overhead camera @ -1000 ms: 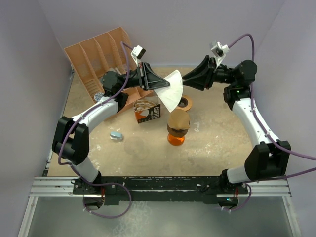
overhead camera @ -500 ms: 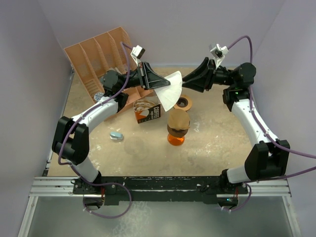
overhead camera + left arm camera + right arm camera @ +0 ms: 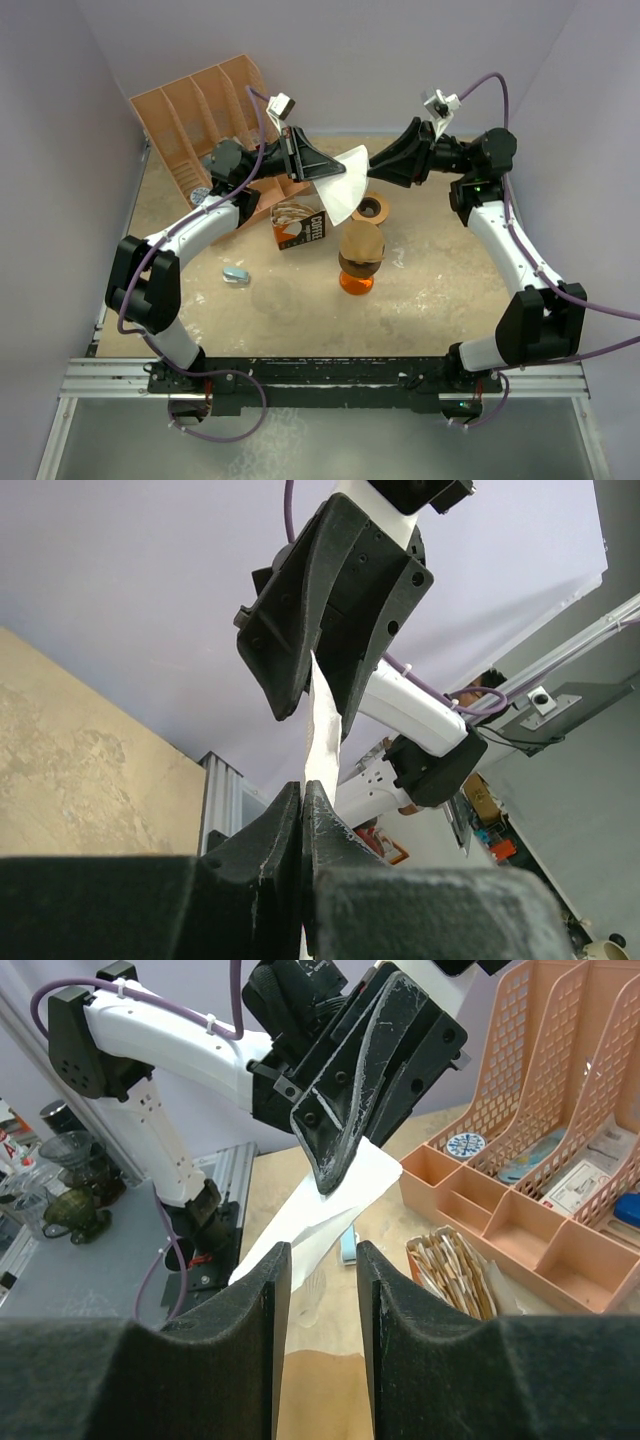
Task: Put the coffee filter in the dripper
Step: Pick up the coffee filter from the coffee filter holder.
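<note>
While left pincer (image 3: 302, 798) pinches filter (image 3: 345, 195), box (image 3: 297, 226) reads COFFEE.

table (image 3: 450, 290) (sandy) | rack (image 3: 190, 120); coffee box (image 3: 300, 225); brown ring (image 3: 373, 209); orange-based dripper (image 3: 361, 250)

Compartment rack (image 3: 195, 115) stands at the far left corner of the bench (image 3: 450, 300). Carton (image 3: 300, 224) sits before the rack, toward the centre. Ring-shaped item (image 3: 374, 209) lies right of the carton; dripper (image 3: 360, 262) stands just before it, mid-bench. Small item (image 3: 235, 274) lies left of the dripper, before the carton. Coffee filter (image 3: 345, 192) hangs above carton and ring-shaped item, left hand (image 3: 336, 172) on its left, right hand (image 3: 372, 168) on its right
</note>
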### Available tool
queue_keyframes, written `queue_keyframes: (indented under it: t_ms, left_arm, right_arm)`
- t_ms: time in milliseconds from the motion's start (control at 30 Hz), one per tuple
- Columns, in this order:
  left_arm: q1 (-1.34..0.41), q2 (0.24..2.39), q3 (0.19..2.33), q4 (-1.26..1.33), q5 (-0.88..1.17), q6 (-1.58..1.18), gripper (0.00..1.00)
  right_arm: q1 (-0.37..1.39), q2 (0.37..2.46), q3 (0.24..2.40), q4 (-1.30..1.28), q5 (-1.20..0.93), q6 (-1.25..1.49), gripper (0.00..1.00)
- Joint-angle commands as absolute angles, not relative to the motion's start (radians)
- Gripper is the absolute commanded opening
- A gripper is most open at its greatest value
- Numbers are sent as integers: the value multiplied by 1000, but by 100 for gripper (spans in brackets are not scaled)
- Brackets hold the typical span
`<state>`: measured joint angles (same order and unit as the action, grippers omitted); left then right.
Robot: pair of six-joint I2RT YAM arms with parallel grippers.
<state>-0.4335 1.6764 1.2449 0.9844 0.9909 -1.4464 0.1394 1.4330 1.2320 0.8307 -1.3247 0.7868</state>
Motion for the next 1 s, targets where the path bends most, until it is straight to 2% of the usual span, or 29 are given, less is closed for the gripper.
queue_keyframes:
  t_ms: [0, 400, 967]
  left_arm:
    - [-437, 1662, 1253, 1016, 982, -1418, 0]
    - [-437, 1663, 1235, 1124, 983, -1493, 0]
    - [-439, 1664, 1230, 1146, 979, -1497, 0]
  right_arm:
    - [146, 1419, 1229, 888, -1304, 797, 34]
    - [147, 1422, 1209, 915, -1313, 791, 25]
    - [153, 1414, 1197, 958, -1321, 818, 24]
